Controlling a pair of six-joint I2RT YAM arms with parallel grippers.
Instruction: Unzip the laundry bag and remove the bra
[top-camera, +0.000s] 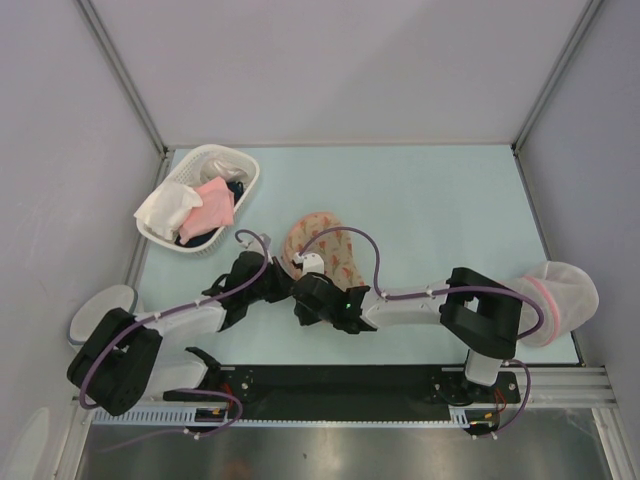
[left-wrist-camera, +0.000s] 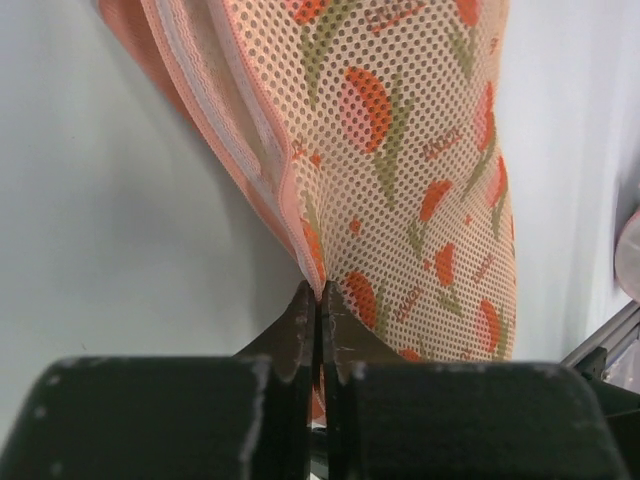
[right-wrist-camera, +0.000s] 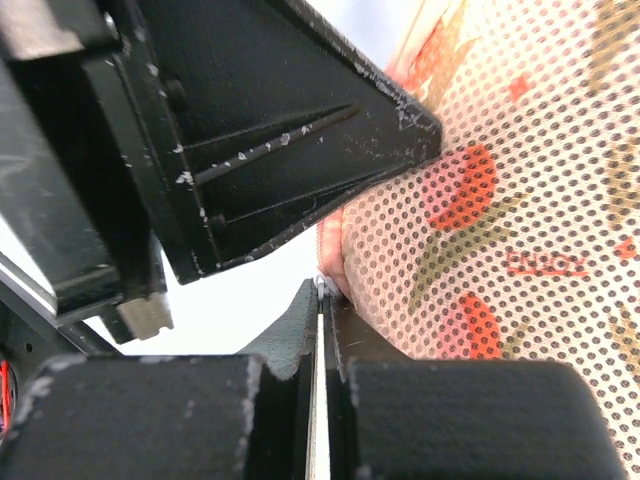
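The laundry bag (top-camera: 326, 252) lies flat on the table's middle, beige-pink mesh with an orange-red floral print. My left gripper (top-camera: 284, 282) is shut on the bag's near seam edge; in the left wrist view (left-wrist-camera: 318, 293) the fabric (left-wrist-camera: 420, 150) rises from between its tips. My right gripper (top-camera: 304, 291) sits right beside it, shut on the small white zipper pull (right-wrist-camera: 322, 287) at the bag's end (right-wrist-camera: 500, 200). The left gripper's black body (right-wrist-camera: 280, 130) shows close above the right gripper's fingers. The bra is hidden; the bag's inside does not show.
A white basket (top-camera: 249, 172) at the back left holds a pink cloth (top-camera: 212, 208), a white cloth (top-camera: 166, 208) and some dark fabric. A white mesh dome with a pink rim (top-camera: 562, 296) sits at the right edge. Grey walls enclose the table.
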